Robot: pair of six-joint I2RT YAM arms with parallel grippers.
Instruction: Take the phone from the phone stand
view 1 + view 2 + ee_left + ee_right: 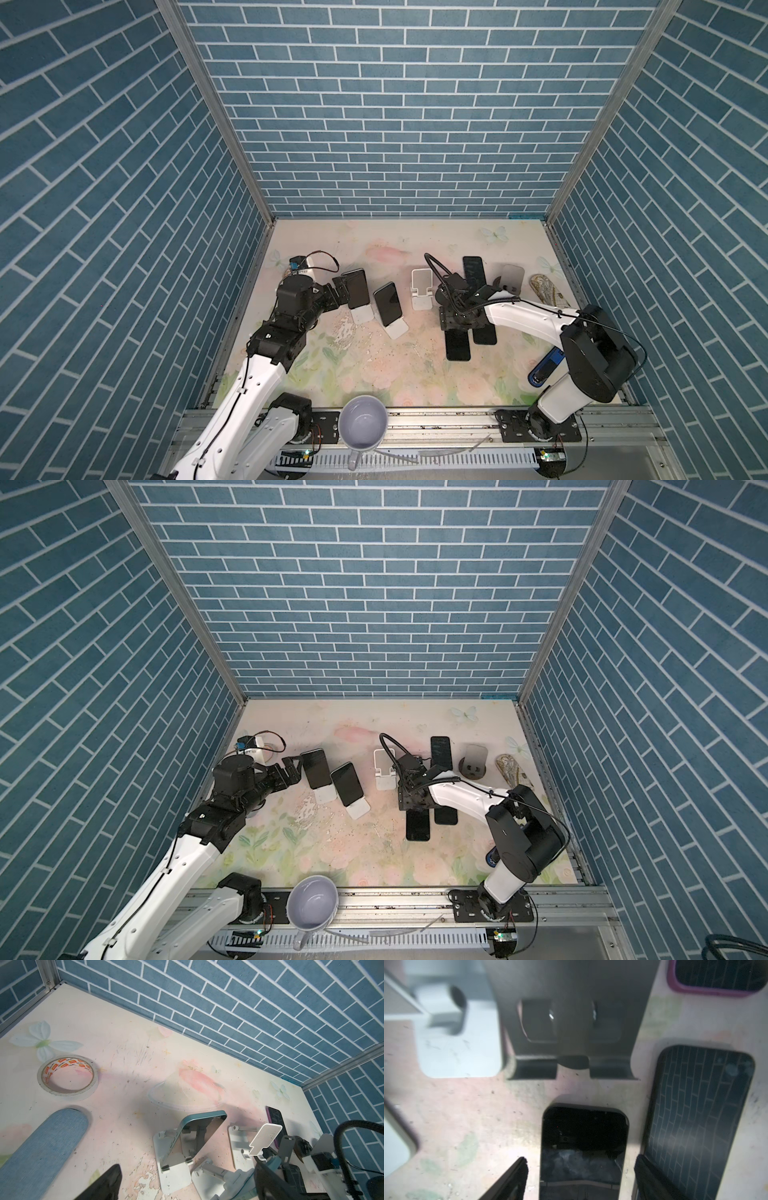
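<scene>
Phone [583, 1147] lies flat on the table [374, 365], screen up, clear of the dark stand [571, 1028], which stands empty just beyond its far end in the right wrist view. My right gripper [581, 1158] hangs over the phone's far end with its jaws wider than the phone. One finger sits on either side with table showing in both gaps, so it has hold of nothing. In both top views, with the back wall as 12, this phone sits at about 4 o'clock from the table's middle. A second flat phone [484, 334] lies just beside it at its 2 o'clock. A purple-cased phone [473, 270] lies flat farther back, at 1 o'clock from the middle. An empty white stand [422, 291] sits near the middle. At 9 to 10 o'clock a propped phone [358, 286] leans on a folding stand [362, 314], and a second propped phone [387, 303] leans on another at its 4 o'clock. My left gripper [296, 769] sits just beside the first propped phone, at its 9 o'clock, jaws spread fully and empty. A mug [363, 424] stands on the front rail at 6 o'clock.
</scene>
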